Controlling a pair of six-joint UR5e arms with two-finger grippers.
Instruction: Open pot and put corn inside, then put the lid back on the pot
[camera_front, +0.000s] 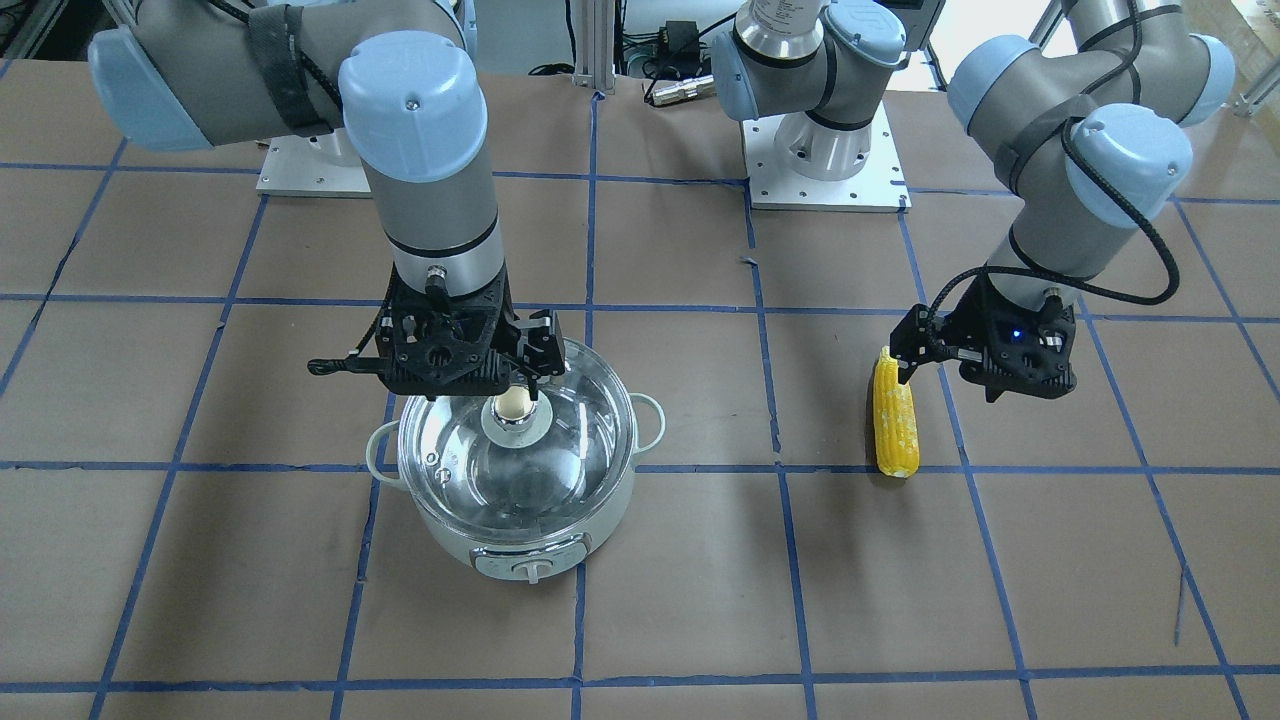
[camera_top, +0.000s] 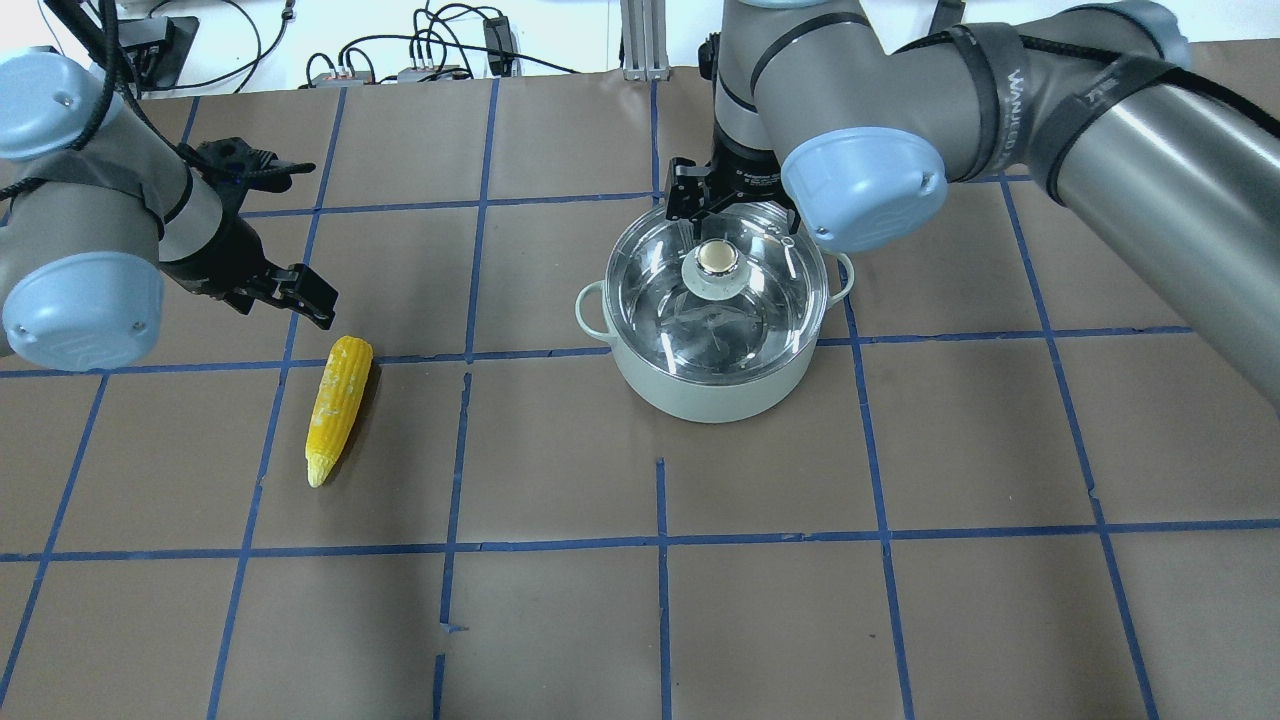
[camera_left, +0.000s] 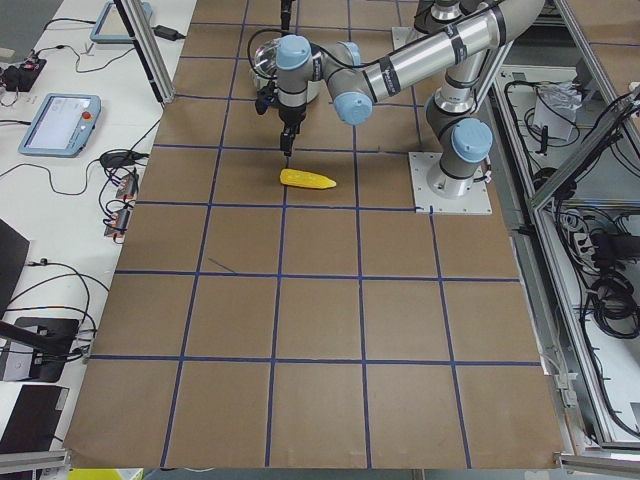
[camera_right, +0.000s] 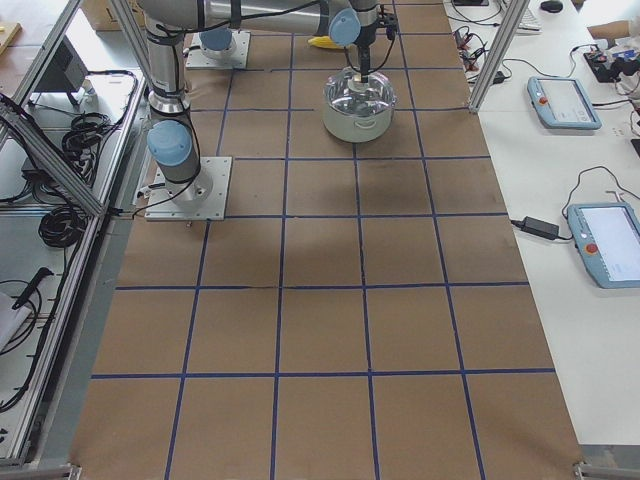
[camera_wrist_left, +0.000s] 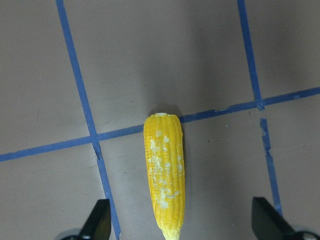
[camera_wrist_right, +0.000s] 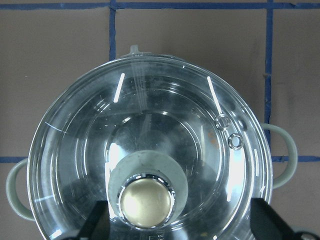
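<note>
Right fingers (camera_wrist_right: 97, 222): spread wide, above and just behind the beige-topped knob (camera_wrist_right: 146, 200), gripping nothing.
Lid (camera_wrist_right: 150, 125): clear glass, seated on the pot (camera_top: 700, 395).
Left fingers (camera_wrist_left: 98, 220): spread wide, empty, high above the desk near one end of the corn (camera_wrist_left: 164, 170).
Corn: flat on the desk (camera_top: 900, 600), well left of the pot.

Lid (camera_top: 745, 318) on pot (camera_top: 700, 395), corn (camera_top: 338, 408) lying on table (camera_top: 560, 620) well apart, on the robot's left
</note>
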